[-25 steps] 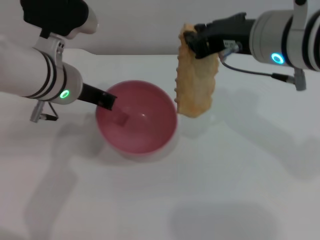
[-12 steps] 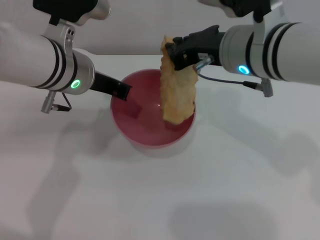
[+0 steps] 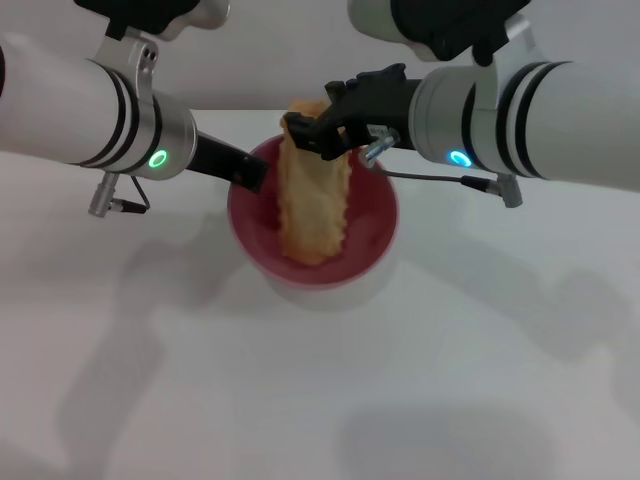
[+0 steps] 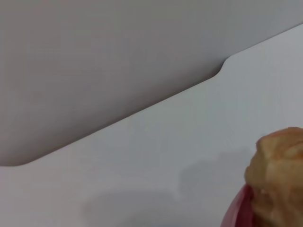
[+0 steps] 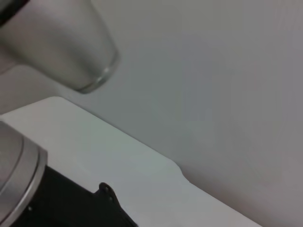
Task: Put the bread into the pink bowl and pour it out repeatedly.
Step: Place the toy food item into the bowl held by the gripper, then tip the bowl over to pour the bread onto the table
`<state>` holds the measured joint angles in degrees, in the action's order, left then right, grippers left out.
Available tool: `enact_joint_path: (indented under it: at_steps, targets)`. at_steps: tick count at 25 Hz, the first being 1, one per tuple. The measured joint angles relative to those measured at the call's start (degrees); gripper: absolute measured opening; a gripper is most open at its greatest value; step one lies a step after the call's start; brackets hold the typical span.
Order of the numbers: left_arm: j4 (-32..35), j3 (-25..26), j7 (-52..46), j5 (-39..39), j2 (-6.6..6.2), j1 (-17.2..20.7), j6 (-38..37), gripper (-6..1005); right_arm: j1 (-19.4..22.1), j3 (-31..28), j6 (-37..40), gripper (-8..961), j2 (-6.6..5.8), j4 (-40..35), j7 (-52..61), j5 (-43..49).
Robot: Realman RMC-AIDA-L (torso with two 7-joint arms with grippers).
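Bright, even overhead light. Soft grey arm shadows spread over the white desk (image 3: 420, 380) in front of the pink bowl (image 3: 375, 235); faint gloss on its rim. Both wrist views soft; the bread (image 4: 279, 179) blurred up close.

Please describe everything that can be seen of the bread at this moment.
The bread is an oblong toy loaf with a pale golden-tan crust and wavy, ridged edges. It is nearly upright. The right gripper is opening at its upper end, and its lower end sits inside the pink bowl; whether it touches the bottom cannot be told. The left gripper holds the bowl's rim beside it. The left wrist view shows its rounded, lumpy end above the rim.
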<state>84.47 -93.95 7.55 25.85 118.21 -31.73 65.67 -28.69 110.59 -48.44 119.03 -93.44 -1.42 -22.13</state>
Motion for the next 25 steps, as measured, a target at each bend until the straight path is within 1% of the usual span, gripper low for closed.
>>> enact_joint_path:
  at_steps: [3,5,7,8,9,12,15,18,19,20,23,25]
  targets:
    - [-0.16,-0.21,0.10,-0.38,-0.11,0.18,-0.88,46,0.26,-0.72,0.22,421,0.06,-0.31,0.39,0.04]
    - [-0.28,-0.41,0.33,-0.75,-0.14,0.32,-1.42,46,1.35,-2.20,0.39,487,0.10,-1.35,2.11,0.86]
    - [-0.59,-0.70,1.65,-2.61,-0.21,0.67,-3.02,46,3.12,-4.64,-0.39,618,0.07,-3.23,4.36,2.16]
    - [-0.73,-0.66,2.20,-3.58,-0.23,0.77,-3.42,46,4.39,-6.81,-1.20,684,0.01,-4.59,5.13,2.81]
    - [-0.90,-0.63,2.88,-4.77,-0.24,0.83,-3.90,46,5.95,-9.43,-2.66,684,0.05,-6.00,5.32,3.03]
    - [-1.39,-0.91,5.96,-8.10,-0.23,1.02,-5.28,46,10.03,-14.61,-5.65,686,0.10,-8.69,5.05,3.05]
    - [-1.76,-2.81,10.04,-11.95,-0.18,1.81,-8.28,46,14.80,-18.21,-7.36,686,0.10,-10.37,4.30,3.00]
    - [-2.09,-7.36,12.51,-17.65,-0.13,2.31,-10.82,46,18.49,-20.44,-8.40,686,0.24,-10.68,3.74,2.84]
    - [-2.10,-10.27,12.53,-21.39,0.03,2.42,-11.25,46,19.26,-20.89,-8.80,685,0.33,-10.52,3.54,2.64]
    - [-2.07,-11.35,12.31,-22.61,0.07,2.51,-11.43,46,19.54,-21.02,-8.96,685,0.34,-10.27,3.51,2.52]
    - [-0.69,-17.59,9.55,-28.69,0.25,3.64,-12.99,46,19.93,-21.05,-9.12,685,0.36,-8.88,3.48,2.00]
    - [1.00,-21.76,6.55,-33.82,0.26,5.11,-14.75,46,19.77,-20.91,-9.04,685,0.33,-7.95,3.46,1.56]
